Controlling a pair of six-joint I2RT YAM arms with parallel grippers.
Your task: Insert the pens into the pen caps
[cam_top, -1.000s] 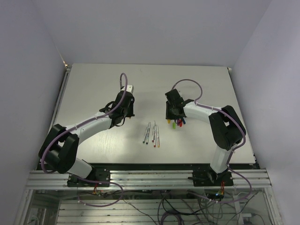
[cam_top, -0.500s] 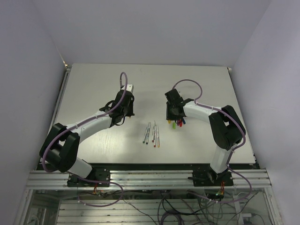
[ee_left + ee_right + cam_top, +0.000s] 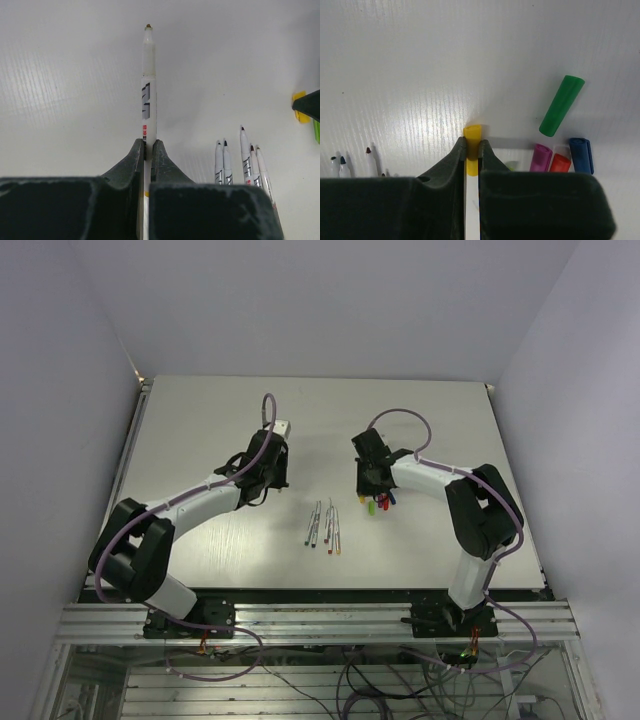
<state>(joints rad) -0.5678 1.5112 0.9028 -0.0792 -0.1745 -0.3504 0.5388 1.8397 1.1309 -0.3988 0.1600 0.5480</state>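
Observation:
My left gripper [image 3: 148, 145] is shut on a white pen [image 3: 148, 90] whose small orange-brown tip points away, held above the table; in the top view it [image 3: 275, 480] is left of the loose pens. Several more pens [image 3: 322, 527] lie side by side mid-table and also show in the left wrist view [image 3: 242, 160]. My right gripper [image 3: 472, 142] is shut on the yellow cap [image 3: 473, 133], low at the table, among the caps [image 3: 377, 504]. A dark green cap [image 3: 562, 105], a purple cap [image 3: 541, 157], a red cap [image 3: 560, 163] and a blue cap [image 3: 581, 154] lie to its right.
A light green cap [image 3: 511, 165] peeks out beside my right finger. The white table [image 3: 200, 420] has walls on the left, back and right. The arm bases and a metal rail [image 3: 320, 620] run along the near edge.
My left arm has shifted slightly right and away with the pen. The right gripper has barely moved.

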